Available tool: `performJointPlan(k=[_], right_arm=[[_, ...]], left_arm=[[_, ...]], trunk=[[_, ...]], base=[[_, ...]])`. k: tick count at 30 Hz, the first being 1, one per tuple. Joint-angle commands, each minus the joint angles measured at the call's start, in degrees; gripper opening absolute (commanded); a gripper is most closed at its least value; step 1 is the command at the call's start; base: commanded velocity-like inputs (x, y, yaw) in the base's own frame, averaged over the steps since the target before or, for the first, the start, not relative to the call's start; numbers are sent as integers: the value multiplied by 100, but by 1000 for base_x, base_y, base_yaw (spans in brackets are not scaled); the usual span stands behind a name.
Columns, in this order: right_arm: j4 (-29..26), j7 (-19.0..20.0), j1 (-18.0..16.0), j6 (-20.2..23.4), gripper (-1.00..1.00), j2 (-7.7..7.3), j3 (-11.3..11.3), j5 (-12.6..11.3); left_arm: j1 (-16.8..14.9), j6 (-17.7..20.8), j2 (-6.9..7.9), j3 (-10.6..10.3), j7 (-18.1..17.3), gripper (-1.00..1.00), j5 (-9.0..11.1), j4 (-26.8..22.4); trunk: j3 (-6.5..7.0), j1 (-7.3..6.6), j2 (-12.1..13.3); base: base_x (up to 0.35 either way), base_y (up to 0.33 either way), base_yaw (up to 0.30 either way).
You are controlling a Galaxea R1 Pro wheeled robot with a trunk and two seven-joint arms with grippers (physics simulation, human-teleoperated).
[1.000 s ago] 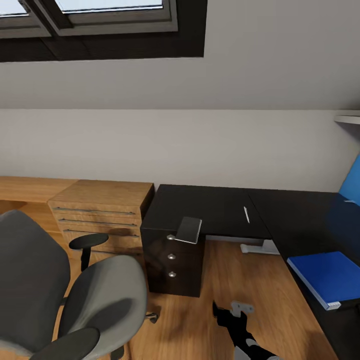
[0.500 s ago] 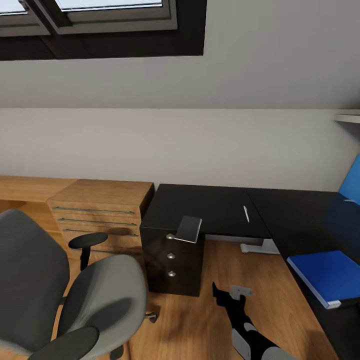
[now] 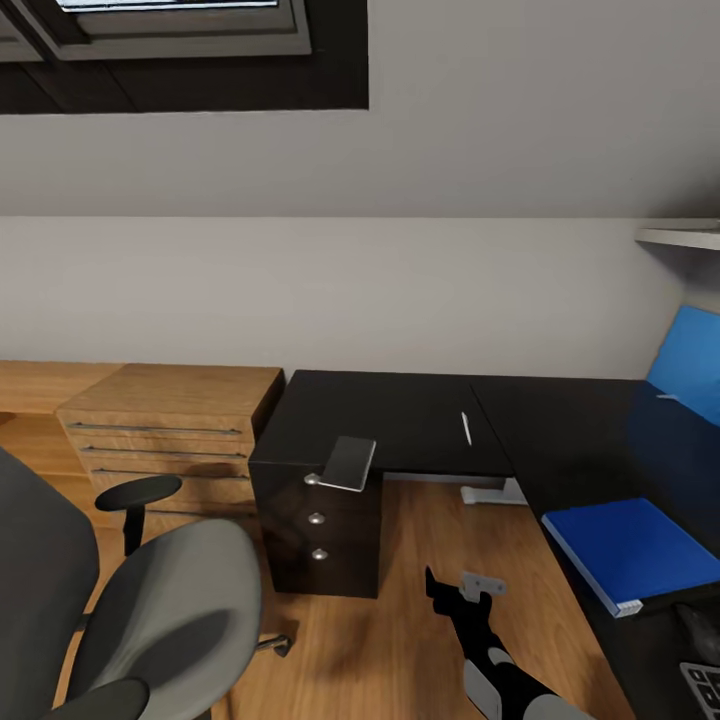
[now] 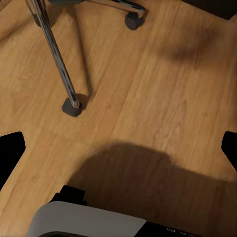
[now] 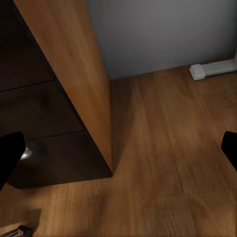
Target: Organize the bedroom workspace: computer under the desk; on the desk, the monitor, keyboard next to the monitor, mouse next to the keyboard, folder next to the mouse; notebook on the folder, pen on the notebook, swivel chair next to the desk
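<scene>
View has panned right since a second ago: things slid left in frame, mouse [image 3: 698, 630] and a keyboard [image 3: 703, 685] corner now show at the desk [image 3: 400, 420] near edge, next to the folder [image 3: 633, 550]. Notebook [image 3: 349, 463] sits on the drawer-unit corner, overhanging; pen [image 3: 465, 428] lies flat mid-desk. Chair [image 3: 150, 610] is near the left, seat bare. Right gripper [image 3: 463, 592] is low over the floor, fingers spread; left gripper [image 4: 118, 148] fingers also wide apart, holding nothing. Your notebook looks thin, stiff and light: pinch the overhanging edge. Pen is slim and likely to roll, so take it mid-shaft
</scene>
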Motion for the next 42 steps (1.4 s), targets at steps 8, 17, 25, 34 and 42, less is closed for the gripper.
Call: performJointPlan(k=[8, 17, 25, 34, 42], right_arm=[[17, 23, -5, -21, 100, 0, 24, -56], [-117, 52, -10, 424, 100, 13, 24, -80], [-1319, 352, -13, 2178, 100, 12, 12, -353], [-2199, 1425, -13, 3750, 100, 31, 15, -697], [-2521, 2822, -13, 4448, 100, -5, 6, -1000]], left_arm=[[3, -2, 1, 18, -43, 100, 59, -8], [3, -6, -5, 21, -43, 100, 58, -5], [3, -6, -6, 14, -43, 100, 58, -5], [3, -6, -13, 8, -43, 100, 58, -5], [3, -9, -26, -18, -50, 100, 39, -5]], trunk=[[-5, 0, -3], [-5, 0, -3], [-5, 0, -3], [-5, 0, -3], [-5, 0, -3]], base=[[35, -19, -1], [258, -83, 0], [155, -10, 0], [13, -1, 0], [30, 0, 0]])
